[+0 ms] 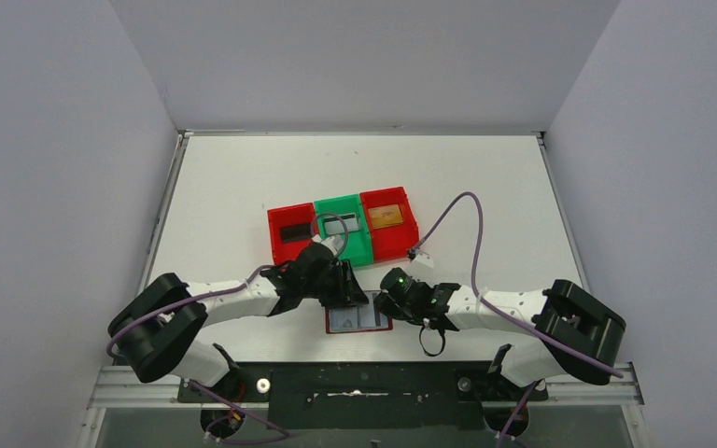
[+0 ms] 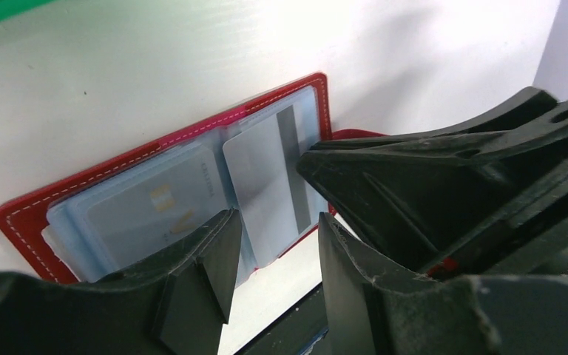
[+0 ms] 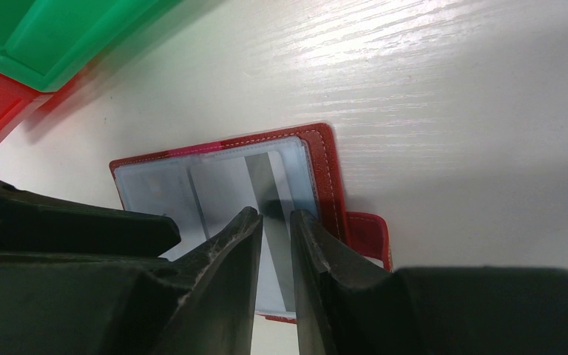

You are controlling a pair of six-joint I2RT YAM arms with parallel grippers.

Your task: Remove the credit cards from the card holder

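The dark red card holder (image 1: 381, 323) lies open on the table near the front edge. It also shows in the left wrist view (image 2: 22, 214) and the right wrist view (image 3: 325, 170). Its blue-grey pockets hold a silver-grey card with a gold chip (image 2: 155, 203) and a card with a dark stripe (image 2: 266, 177) (image 3: 262, 185). My left gripper (image 1: 350, 297) (image 2: 276, 218) is open and empty over the holder's back part. My right gripper (image 1: 385, 303) (image 3: 275, 213) sits on the striped card, jaws a narrow gap apart, with the card lying flat behind the gap.
Three bins stand in a row behind the holder. The left red bin (image 1: 275, 245) holds a black card (image 1: 294, 233). The green bin (image 1: 359, 250) holds a silver card. The right red bin (image 1: 394, 245) holds a gold-tan card (image 1: 386, 217). Both grippers are close together.
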